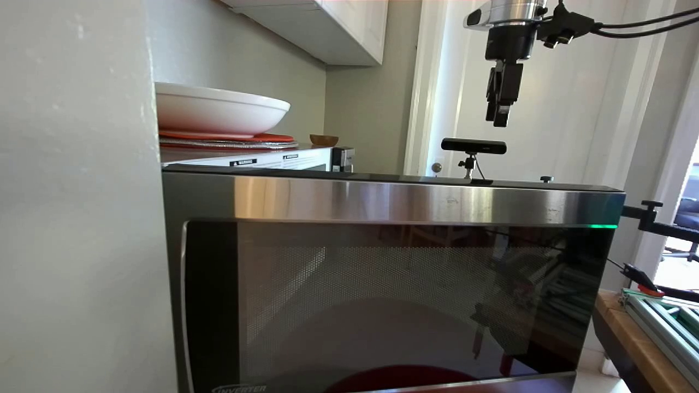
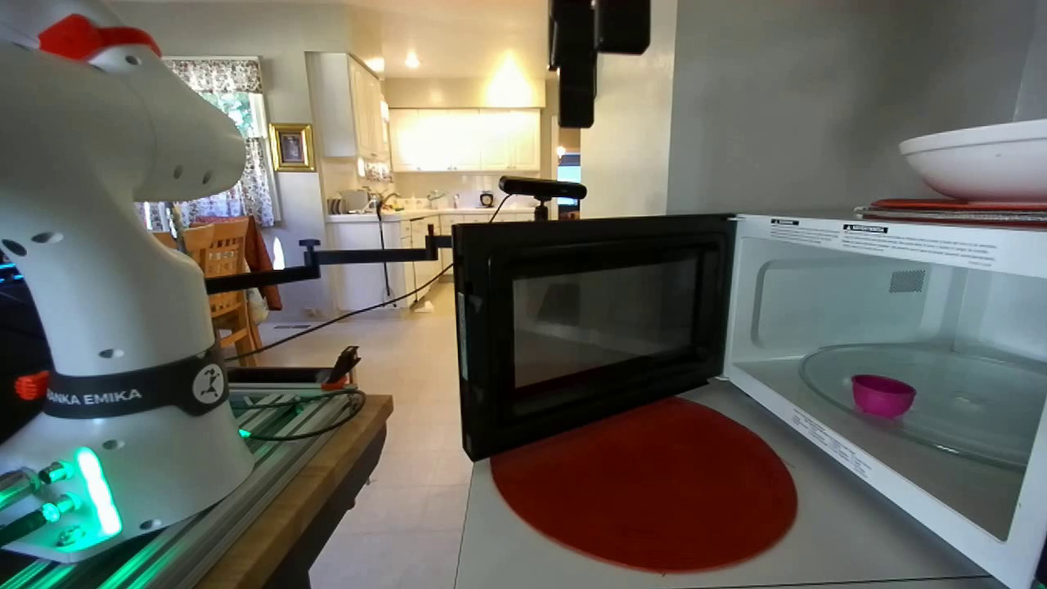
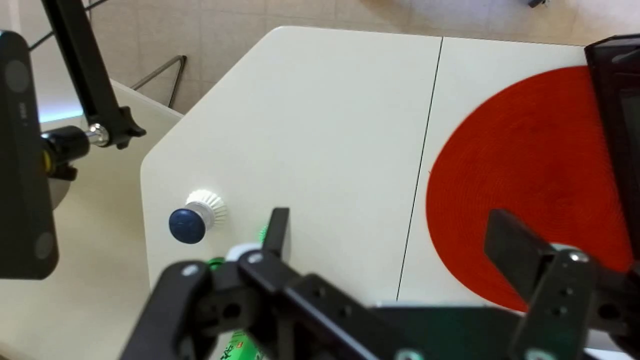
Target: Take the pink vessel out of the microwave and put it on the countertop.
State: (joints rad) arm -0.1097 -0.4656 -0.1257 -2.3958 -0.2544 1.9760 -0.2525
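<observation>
The pink vessel (image 2: 883,397) sits upright on the glass turntable (image 2: 977,429), left of its middle, inside the microwave (image 2: 924,245). In an exterior view the door (image 2: 601,315) stands wide open, swung out to the left. A round red mat (image 2: 646,491) lies on the countertop (image 3: 340,125) in front of the opening, the door hiding its far part. The gripper (image 3: 392,235) points down, well apart from the vessel and higher than the door in both exterior views. In the wrist view its 2 fingers (image 3: 276,232) are spread wide, 1 showing against the pale surface and 1 against the mat. Towards the left of the countertop stands a blue-knobbed brush (image 3: 187,226); near it is a green item (image 3: 241,347), perhaps a bottle, mostly hidden behind the gripper. On top of the microwave, a white bowl (image 1: 218,112) rests on red pads (image 1: 278,137).
</observation>
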